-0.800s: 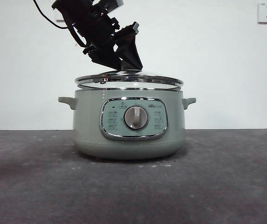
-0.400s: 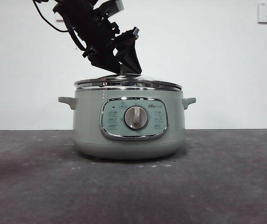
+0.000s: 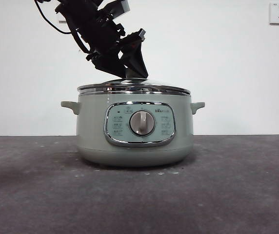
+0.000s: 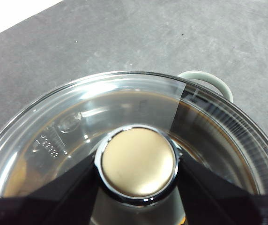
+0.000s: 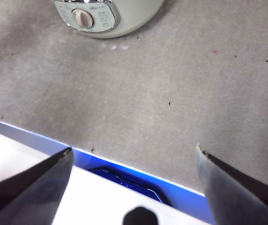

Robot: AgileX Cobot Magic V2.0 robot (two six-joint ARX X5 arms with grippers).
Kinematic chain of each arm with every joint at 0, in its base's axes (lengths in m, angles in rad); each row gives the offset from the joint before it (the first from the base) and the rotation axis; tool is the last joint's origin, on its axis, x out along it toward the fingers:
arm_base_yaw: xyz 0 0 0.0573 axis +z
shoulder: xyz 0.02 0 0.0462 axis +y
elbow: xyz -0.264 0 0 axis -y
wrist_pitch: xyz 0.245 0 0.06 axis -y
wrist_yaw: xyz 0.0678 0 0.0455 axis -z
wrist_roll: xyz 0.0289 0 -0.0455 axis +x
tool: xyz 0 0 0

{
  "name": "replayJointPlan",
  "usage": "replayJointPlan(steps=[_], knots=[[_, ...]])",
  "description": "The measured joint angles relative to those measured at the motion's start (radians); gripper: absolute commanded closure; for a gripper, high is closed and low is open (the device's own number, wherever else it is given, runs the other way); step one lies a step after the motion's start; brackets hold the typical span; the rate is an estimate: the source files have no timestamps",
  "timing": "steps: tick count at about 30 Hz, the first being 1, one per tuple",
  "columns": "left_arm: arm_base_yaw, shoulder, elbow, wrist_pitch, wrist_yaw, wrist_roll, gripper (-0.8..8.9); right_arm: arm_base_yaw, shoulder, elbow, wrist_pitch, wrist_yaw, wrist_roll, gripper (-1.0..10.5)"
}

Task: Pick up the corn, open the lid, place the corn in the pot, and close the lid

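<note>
Left wrist view: left gripper (image 4: pixel 136 185) jaws pinch the round knob (image 4: pixel 138 161) of the shallow-domed glass lid with chrome rim (image 4: pixel 78 122), which sits level on the large sage-green electric pot (image 3: pixel 134 129). I judge the lid rigid, fairly heavy, breakable, its glass and chrome slippery; the knob is the only sound hold. Corn not discernible through the glass. Right gripper (image 5: pixel 134 161) waits apart, jaws spread, empty.

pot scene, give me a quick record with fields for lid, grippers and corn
pot: sage-green, on the grey table, dial facing the front camera
lid: seated on the pot's rim
left gripper: jaws closed on the lid's knob
right gripper: open, holding nothing, over the table's near edge
corn: not visible in any view
</note>
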Motion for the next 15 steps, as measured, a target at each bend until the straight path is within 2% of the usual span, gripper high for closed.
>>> replayJointPlan(steps=[15], knots=[[-0.006,0.023,0.02,-0.012,0.0,0.006,8.22,0.0,0.0,0.0,0.0,0.001,0.0,5.1]])
